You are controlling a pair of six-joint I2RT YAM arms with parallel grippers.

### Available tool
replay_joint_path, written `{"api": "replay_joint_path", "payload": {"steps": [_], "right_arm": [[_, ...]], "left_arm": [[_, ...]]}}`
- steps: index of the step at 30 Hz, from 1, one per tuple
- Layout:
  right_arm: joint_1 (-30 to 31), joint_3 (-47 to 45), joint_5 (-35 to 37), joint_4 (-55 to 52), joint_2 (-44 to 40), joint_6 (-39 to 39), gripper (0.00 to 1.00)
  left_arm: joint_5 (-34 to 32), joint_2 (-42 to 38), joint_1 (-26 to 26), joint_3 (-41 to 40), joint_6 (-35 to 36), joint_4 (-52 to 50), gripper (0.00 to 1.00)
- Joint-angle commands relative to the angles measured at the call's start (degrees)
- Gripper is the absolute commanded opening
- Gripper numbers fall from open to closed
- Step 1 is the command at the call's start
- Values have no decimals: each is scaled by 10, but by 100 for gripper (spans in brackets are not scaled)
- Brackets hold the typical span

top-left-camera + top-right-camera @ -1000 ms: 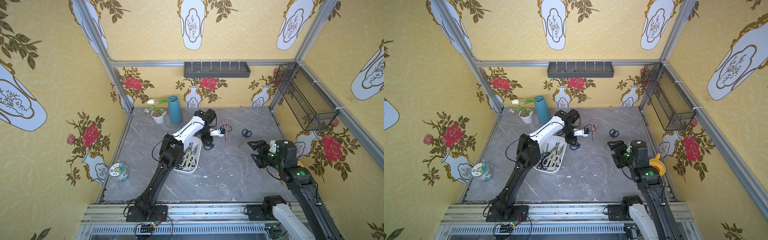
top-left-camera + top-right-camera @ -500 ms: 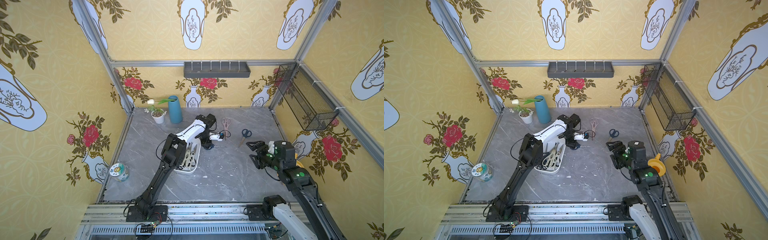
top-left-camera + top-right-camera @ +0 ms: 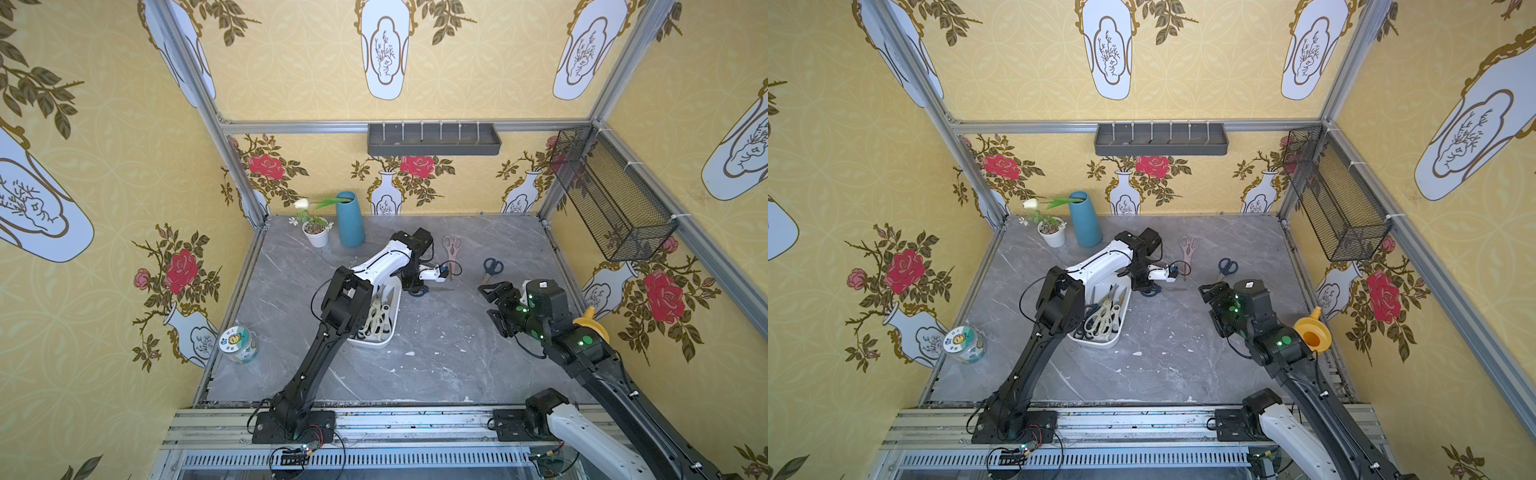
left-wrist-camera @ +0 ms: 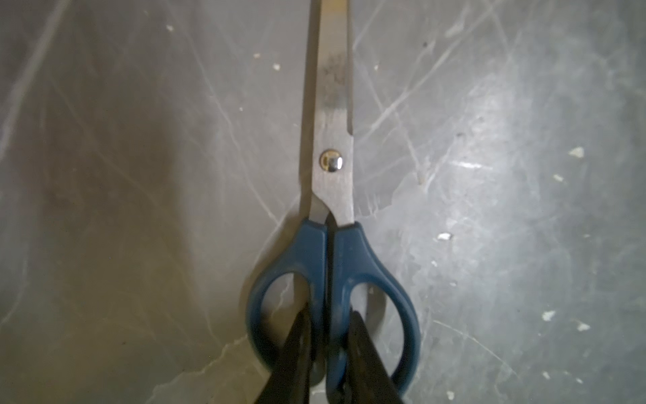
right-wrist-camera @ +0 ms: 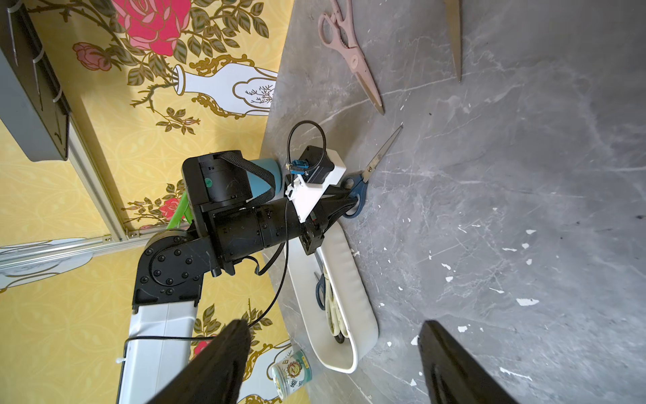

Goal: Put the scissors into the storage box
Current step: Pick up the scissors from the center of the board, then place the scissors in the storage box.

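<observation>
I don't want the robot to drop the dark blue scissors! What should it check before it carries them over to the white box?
1. Left gripper shut on the navy scissors: ok, one finger in each handle loop, squeezing the middle.
2. Blades closed: ok.
3. Grip firm enough to lift: cannot tell.
4. Storage box close by: ok, right beside that gripper, with several pairs already inside.
5. Right gripper out of the way: ok, open, empty and well apart.
6. Pink scissors clear of the path: ok, they lie on the side away from the box.
</observation>
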Motion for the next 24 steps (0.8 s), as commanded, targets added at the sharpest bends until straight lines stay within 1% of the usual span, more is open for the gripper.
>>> {"api": "replay_joint_path", "payload": {"steps": [1, 5, 8, 11, 13, 15, 18, 19, 21, 24], "right_arm": [[8, 8, 45, 7, 0, 8, 82], [10, 26, 75, -28, -8, 5, 81], [10, 41, 102, -58, -19, 4, 82], [10, 41, 107, -58, -25, -1, 82], [9, 34, 96, -41, -20, -7, 83], [9, 26, 72, -13, -5, -17, 83], [9, 11, 9, 66, 31, -48, 83], [8, 6, -15, 98, 44, -62, 83], [7, -1, -51, 148, 67, -96, 83], [11, 0, -66, 186, 101, -144, 82]], "left_arm": [[31, -17, -2, -3, -12, -13, 16], [54, -57, -2, 0, -39, -25, 15], [69, -108, 0, -19, -75, -42, 14], [79, -182, 7, -86, -127, -38, 13], [102, -240, 18, -143, -166, -27, 12], [142, -299, 34, -205, -201, -17, 11], [244, -374, 66, -279, -236, -19, 11], [287, -391, 77, -296, -238, -32, 11], [350, -417, 99, -330, -246, -48, 11], [448, -438, 135, -376, -258, -63, 11]]}}
